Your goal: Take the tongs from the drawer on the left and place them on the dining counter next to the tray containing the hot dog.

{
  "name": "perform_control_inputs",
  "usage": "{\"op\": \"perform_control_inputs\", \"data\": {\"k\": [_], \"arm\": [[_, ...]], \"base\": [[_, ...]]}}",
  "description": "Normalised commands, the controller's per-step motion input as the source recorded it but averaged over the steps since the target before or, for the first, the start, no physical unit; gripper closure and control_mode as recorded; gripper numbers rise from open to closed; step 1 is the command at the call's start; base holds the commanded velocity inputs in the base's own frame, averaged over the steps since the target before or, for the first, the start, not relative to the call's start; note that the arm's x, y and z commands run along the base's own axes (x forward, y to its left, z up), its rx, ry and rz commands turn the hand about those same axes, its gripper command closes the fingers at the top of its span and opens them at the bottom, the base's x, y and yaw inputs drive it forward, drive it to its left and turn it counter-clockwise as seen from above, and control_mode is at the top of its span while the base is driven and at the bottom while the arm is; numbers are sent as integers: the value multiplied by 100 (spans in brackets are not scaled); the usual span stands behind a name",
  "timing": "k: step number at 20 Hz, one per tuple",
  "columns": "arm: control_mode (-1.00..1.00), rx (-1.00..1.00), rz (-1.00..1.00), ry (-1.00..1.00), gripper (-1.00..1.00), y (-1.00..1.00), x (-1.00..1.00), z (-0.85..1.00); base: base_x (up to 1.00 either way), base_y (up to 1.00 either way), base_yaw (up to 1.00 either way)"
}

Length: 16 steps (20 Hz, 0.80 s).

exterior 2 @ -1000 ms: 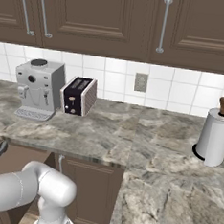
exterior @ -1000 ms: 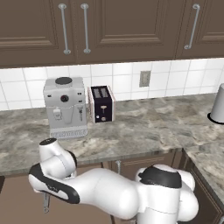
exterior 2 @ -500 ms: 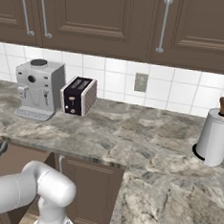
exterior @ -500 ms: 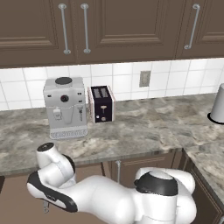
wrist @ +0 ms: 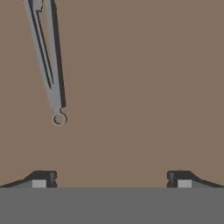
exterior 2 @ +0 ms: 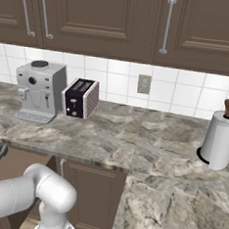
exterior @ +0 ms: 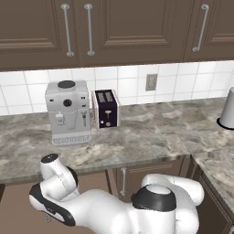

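Tongs point(wrist: 47, 57) lie flat on the brown floor of the drawer point(wrist: 144, 87), and in the hand view you see them in the upper left, well off the centre line of your gripper point(wrist: 111, 178). Their long axis runs nearly straight up the picture with a slight lean, the joined end with its small ring pointing down toward the fingertips and the two arms running away past the top edge. Your claw stands wide open and holds nothing; its two dark fingertips point(wrist: 43, 178) rise at the bottom, and the left one sits almost directly below the ring, so the tongs lie ahead and to that side, apart from both tips. Judging from this, you need to shift the hand toward that side and forward before you come down, so the jaws close across the narrow arms and not along them. The drawer floor around the tongs is plain and flat. From the base views, your arm point(exterior: 91, 210) reaches down and to the left below the marbled counter point(exterior: 151, 137), which carries a coffee machine point(exterior: 67, 112), a toaster point(exterior: 106, 109) and, further right, a paper towel roll point(exterior 2: 219, 140) against the white tiled wall.
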Motion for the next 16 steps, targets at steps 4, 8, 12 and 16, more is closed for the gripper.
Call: {"op": "perform_control_inputs", "data": {"k": [4, 8, 12, 16], "arm": [[-100, 0, 2, 0, -100, 28, 23, -30], [-100, 0, 1, 0, -100, 26, 23, -15], [-100, 0, 0, 0, -100, 18, 23, -16], [-100, 0, 0, 0, -100, 19, 23, -22]], "base": [[0, 0, 0], [0, 0, 0], [0, 0, 0], [0, 0, 0]]}}
